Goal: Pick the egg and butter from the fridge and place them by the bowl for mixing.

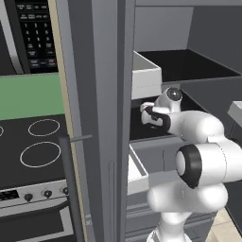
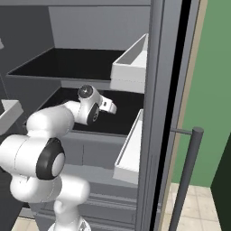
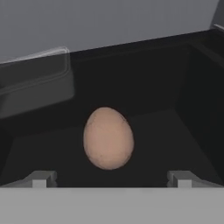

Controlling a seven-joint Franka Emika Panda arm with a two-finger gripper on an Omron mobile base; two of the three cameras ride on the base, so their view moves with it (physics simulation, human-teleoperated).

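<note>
The arm is reaching into the open fridge (image 1: 101, 118), with its hand lying over the dark lower shelf (image 2: 122, 119). In the hand view, the claw (image 3: 112, 179) is standing fully open, its two fingertips (image 3: 41, 178) showing wide apart at the bottom and gripping nothing. The egg (image 3: 108, 138) is sitting on the dark shelf directly ahead, centred between the fingertips but not yet between them and not touching either. A clear, box-like container (image 3: 35, 85) is resting on the shelf behind and to one side of the egg. The butter cannot be made out in these views, nor can the bowl.

Judged from this layout, the task is at an early stage: the approach to the egg is under way, the grasp is not yet made, and both carries to the bowl are remaining.
</note>
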